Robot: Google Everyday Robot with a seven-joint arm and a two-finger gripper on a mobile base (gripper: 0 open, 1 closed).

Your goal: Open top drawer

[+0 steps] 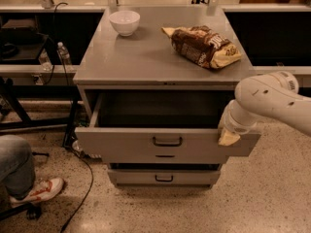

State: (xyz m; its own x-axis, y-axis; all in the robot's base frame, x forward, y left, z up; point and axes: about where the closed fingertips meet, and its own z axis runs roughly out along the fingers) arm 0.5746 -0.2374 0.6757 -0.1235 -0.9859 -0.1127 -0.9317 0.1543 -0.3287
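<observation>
The top drawer [121, 143] is a wide grey metal drawer with a small black loop handle [167, 141] at its centre. It stands pulled well out of the grey cabinet [146, 62], and its dark inside shows. My gripper [227, 136] is at the drawer front's upper right corner, on the white arm [272, 101] that comes in from the right. A yellowish fingertip [228, 138] rests against the front panel's top edge. The two shorter drawers [164, 178] below are slightly open.
A white bowl [124, 22] and a brown snack bag [204, 45] lie on the cabinet top. A person's leg and shoe [29, 191] are at the lower left. A cable [80, 198] runs across the floor. Dark shelving and a water bottle [63, 55] stand at the left.
</observation>
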